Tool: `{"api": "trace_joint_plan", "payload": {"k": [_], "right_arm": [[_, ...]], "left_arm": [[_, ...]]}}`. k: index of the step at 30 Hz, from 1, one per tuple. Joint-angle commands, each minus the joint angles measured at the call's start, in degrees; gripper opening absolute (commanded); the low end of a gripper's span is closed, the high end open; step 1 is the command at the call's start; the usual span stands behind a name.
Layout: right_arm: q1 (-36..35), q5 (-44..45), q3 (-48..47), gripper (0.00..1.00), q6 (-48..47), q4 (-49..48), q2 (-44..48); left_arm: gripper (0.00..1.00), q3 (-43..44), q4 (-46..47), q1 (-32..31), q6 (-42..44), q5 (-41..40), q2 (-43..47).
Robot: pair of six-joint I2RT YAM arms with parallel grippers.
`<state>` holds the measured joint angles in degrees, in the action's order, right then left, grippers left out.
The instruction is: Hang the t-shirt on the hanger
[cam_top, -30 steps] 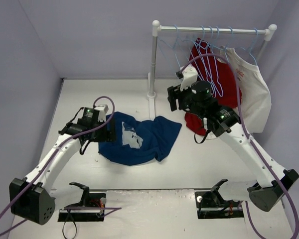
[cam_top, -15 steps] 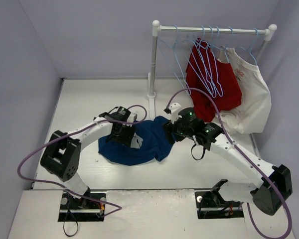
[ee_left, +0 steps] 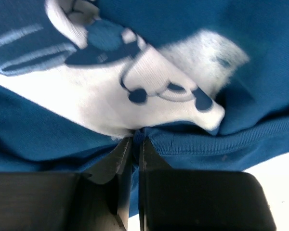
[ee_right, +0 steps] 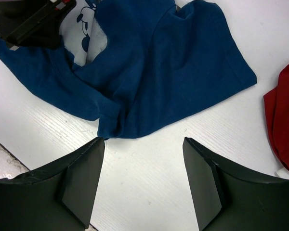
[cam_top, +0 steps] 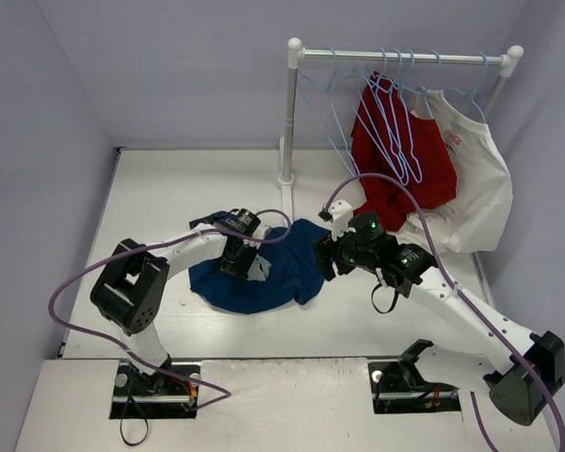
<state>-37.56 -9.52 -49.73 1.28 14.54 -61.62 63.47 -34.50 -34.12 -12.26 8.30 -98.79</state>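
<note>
The dark blue t-shirt (cam_top: 287, 273) lies crumpled on the white table, with a white printed patch (ee_left: 135, 86) showing near its middle. My left gripper (cam_top: 248, 264) sits over the shirt's middle. In the left wrist view the left gripper (ee_left: 136, 140) is shut, pinching a ridge of the t-shirt (ee_left: 241, 130) just below the white patch. My right gripper (cam_top: 328, 259) hovers at the shirt's right side. There the right gripper (ee_right: 143, 140) stands open over bare table, just short of the t-shirt (ee_right: 159, 72) hem. An empty light-blue hanger (cam_top: 337, 66) hangs on the rail.
A white clothes rack stands at the back with its post (cam_top: 290, 113) and rail (cam_top: 405, 56). Several blue wire hangers hang from the rail, along with a red shirt (cam_top: 395, 151) and a white shirt (cam_top: 476, 169). The red shirt (ee_right: 284, 120) hem shows at the right of the right wrist view.
My left gripper moved onto the shirt's middle and closed on a fold of cloth. The right arm came down from the rack to the shirt's right edge.
</note>
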Motion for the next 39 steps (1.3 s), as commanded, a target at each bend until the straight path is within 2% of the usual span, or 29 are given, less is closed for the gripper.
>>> {"api": "trace_joint_plan", "payload": {"k": [1,6,8,9,14,18,19,20,22,25,28,31,35,39], "right_arm": [[-0.2,-0.1,-0.3,0.63,0.2,-2.6,2.1],[-0.2,0.0,-1.0,0.63,0.5,-2.5,3.5],[-0.3,0.2,-1.5,0.63,0.7,-2.5,3.5],[-0.3,0.4,-1.7,0.63,0.7,-2.6,3.1],[-0.4,0.1,-3.0,0.63,1.7,-2.5,0.3],[-1.1,0.2,-4.0,0.63,2.2,-2.6,-2.0],[-1.3,0.4,-4.1,0.63,2.4,-2.6,-3.0],[-1.4,0.4,-4.3,0.63,2.4,-2.6,-3.2],[-1.5,0.4,-4.9,0.63,2.7,-2.7,-5.7],[-2.2,1.3,-5.6,0.63,4.0,-3.1,-8.9],[-2.4,2.0,-6.2,0.63,5.6,-4.3,-12.8],[-2.6,2.8,-6.1,0.63,8.8,-7.5,-16.1],[-3.4,4.3,-6.0,0.63,11.9,-11.2,-22.2],[-4.0,5.2,-5.7,0.63,13.7,-16.1,-27.8]], "left_arm": [[0.00,-3.1,-3.0,-1.9,-2.9,-0.3,9.3],[0.00,-8.8,-7.2,-3.2,-8.0,-1.8,21.2],[0.06,-12.4,-7.7,-4.3,-12.2,-0.8,28.9],[0.06,-13.6,-7.8,-5.1,-13.6,-0.2,31.5],[0.11,-17.9,-7.7,-7.4,-20.8,5.3,40.2],[0.19,-23.4,-7.5,-9.8,-28.2,10.1,45.5],[0.28,-24.6,-7.7,-10.8,-30.4,11.0,46.6],[0.30,-25.1,-7.7,-11.3,-30.6,11.5,47.1],[0.47,-25.6,-7.7,-11.5,-32.3,12.9,48.6],[0.57,-24.4,-7.9,-11.5,-33.4,11.2,50.8],[0.64,-21.4,-10.6,-11.3,-35.6,3.0,50.7],[0.66,-19.7,-11.5,-9.9,-36.2,-6.8,47.1],[0.67,-18.1,-10.0,-2.3,-34.1,-10.8,39.0],[0.67,-17.8,-5.1,3.9,-31.0,-9.1,33.2]]}}
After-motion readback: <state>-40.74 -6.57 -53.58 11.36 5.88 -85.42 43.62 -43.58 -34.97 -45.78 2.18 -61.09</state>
